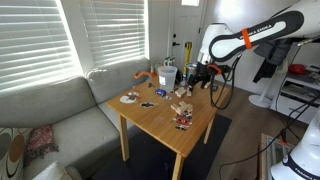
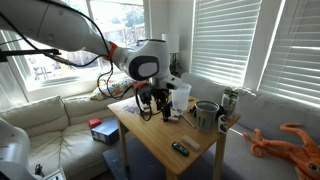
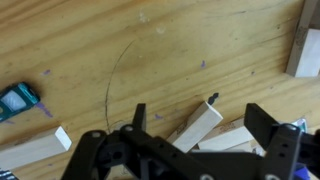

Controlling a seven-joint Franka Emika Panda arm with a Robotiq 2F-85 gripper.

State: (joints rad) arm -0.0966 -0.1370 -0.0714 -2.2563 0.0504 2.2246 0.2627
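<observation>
Wooden block point(image 3: 205, 125) on table point(image 3: 150, 50), beneath gripper point(image 3: 178, 118) with fingers spread wide: probably light, rigid, smooth; best pinched across long flat sides.

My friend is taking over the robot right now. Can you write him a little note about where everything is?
Gripper: open, empty, low over the wooden blocks on the table.
Blocks: a loose pile right below it, one more at the wrist view's right edge; small teal thing off to one side.
Done: nothing gripped.
Left: every block lies on the table, none held.
</observation>
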